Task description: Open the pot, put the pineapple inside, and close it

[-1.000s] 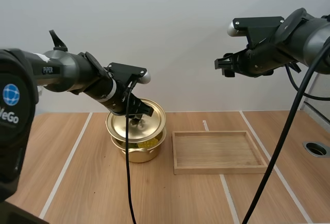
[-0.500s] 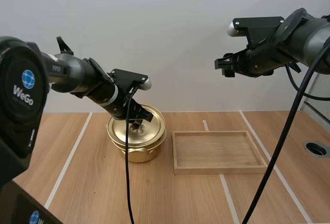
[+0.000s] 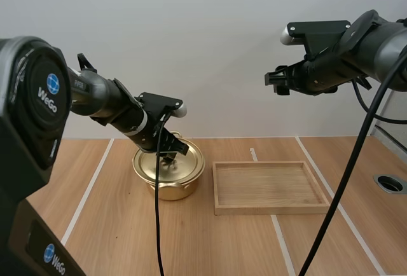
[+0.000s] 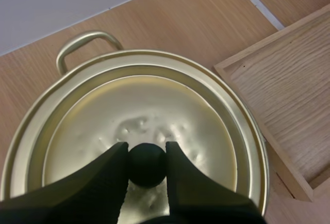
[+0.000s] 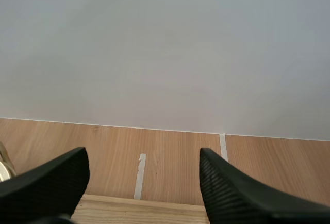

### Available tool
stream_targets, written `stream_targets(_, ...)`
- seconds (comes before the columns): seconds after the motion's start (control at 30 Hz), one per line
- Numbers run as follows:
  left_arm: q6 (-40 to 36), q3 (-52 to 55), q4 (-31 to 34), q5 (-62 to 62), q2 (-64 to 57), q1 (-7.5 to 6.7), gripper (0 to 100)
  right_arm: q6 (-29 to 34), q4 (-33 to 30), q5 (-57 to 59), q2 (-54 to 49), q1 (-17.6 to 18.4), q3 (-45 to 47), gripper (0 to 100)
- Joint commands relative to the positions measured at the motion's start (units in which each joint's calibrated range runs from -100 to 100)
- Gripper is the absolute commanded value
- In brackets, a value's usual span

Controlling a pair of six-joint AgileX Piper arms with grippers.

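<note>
Left arm [image 3: 105,101]: matte black/dark grey tubular links, white "PiPER" lettering on upper link, pale band [image 3: 141,122] ahead of wrist. Big round black joint housing [image 3: 32,107] has blue globe logo with white "WeGo" text. Same logo repeated lower on base [image 3: 48,255]. Right arm [image 3: 375,41]: dark grey rounded shell, black angular wrist block. Left gripper [image 4: 147,150], right gripper [image 5: 143,157]: black tapered wedge fingers [image 5: 232,195], finely ribbed inner faces.

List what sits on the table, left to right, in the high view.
pot with its lid on → wooden tray → round hole in the tabletop
</note>
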Motion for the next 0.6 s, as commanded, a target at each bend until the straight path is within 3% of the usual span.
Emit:
stream_targets(0.0,2.1,0.0,-4.3,-0.9,0.4,0.03,0,0.1,-0.4,0.7,-0.9,-0.2,-0.1,100)
stream_targets(0.57,3.2,1.3,-4.8,1.8,0.4,0.03,0,0.1,-0.4,0.9,-0.9,-0.2,-0.1,100)
